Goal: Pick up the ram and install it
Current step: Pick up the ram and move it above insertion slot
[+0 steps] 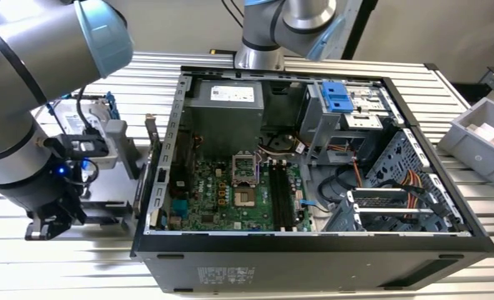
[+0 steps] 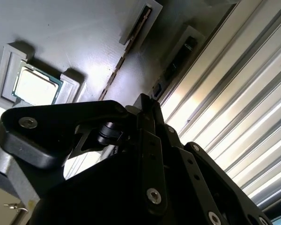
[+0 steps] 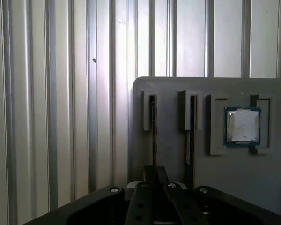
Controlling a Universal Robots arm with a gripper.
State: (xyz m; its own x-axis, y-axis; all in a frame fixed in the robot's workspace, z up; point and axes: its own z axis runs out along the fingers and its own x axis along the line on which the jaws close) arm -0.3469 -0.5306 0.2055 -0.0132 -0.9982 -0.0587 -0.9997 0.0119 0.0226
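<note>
The ram (image 3: 153, 123) is a thin stick standing on edge in the slot of a grey holder plate (image 3: 168, 150) that lies farthest from the processor chip. In the second wrist view the ram (image 2: 179, 55) leads straight to my fingertips. My gripper (image 3: 153, 174) sits over the near end of this stick, jaws drawn together on its edge. In the second wrist view the gripper (image 2: 149, 107) looks the same. In the exterior view the gripper (image 1: 45, 226) hangs low at the exterior view's left, outside the open computer case (image 1: 313, 250). Black memory slots (image 1: 281, 195) lie on the motherboard.
A second stick (image 3: 191, 129) stands in the neighbouring slot, and a processor chip (image 3: 242, 125) lies in a recess beyond it. A hard drive in a blue frame (image 1: 84, 115) stands behind the arm. A grey bin (image 1: 478, 139) is at the exterior view's right. Ribbed metal table (image 3: 47, 93) surrounds everything.
</note>
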